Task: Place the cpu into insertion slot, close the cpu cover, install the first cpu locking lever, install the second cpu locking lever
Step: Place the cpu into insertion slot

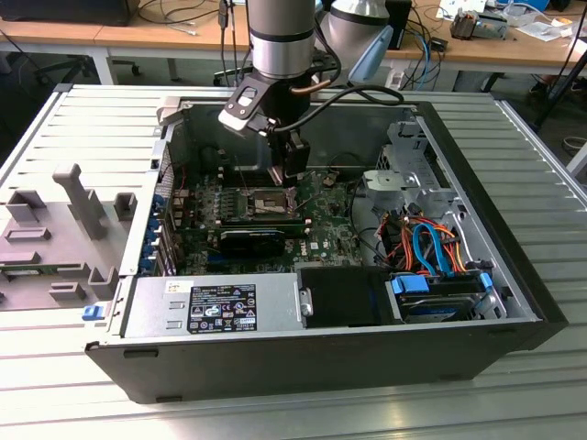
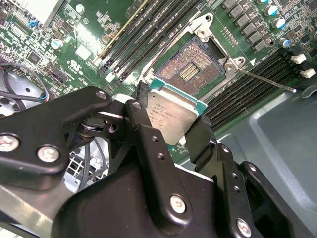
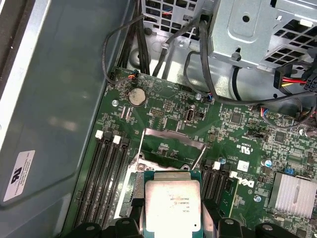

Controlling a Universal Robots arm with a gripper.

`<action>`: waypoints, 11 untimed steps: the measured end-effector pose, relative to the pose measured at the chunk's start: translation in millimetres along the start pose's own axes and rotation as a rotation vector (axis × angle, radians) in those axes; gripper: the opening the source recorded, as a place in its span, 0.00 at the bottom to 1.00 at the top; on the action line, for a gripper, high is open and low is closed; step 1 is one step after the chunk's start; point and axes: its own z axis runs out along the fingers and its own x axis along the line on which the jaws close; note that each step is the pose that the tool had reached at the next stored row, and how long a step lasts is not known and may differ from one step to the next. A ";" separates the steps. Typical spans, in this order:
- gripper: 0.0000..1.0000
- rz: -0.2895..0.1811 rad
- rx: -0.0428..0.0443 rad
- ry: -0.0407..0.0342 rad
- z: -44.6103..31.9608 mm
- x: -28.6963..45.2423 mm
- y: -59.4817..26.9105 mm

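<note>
— What did we see nearest?
— Our gripper, clamped on the cpu by two edges, silver top showing.
— And beyond it?
— The slot lay bare, and the cpu hung above it, unseated. Farther on we saw the cover standing raised and a lever angled free.

The arm is finished in pretty plain silver-grey with a black band near the wrist, and a black cable is looped off it. The jaws are done in matte black linkage plates, studded with silver screws.
</note>
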 end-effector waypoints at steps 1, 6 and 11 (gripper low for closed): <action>0.54 0.002 0.0001 -0.0002 0.1 0.0 0.0; 0.54 0.013 0.0009 -0.0014 0.3 0.0 0.0; 0.54 0.027 0.0019 -0.0029 0.6 0.0 0.0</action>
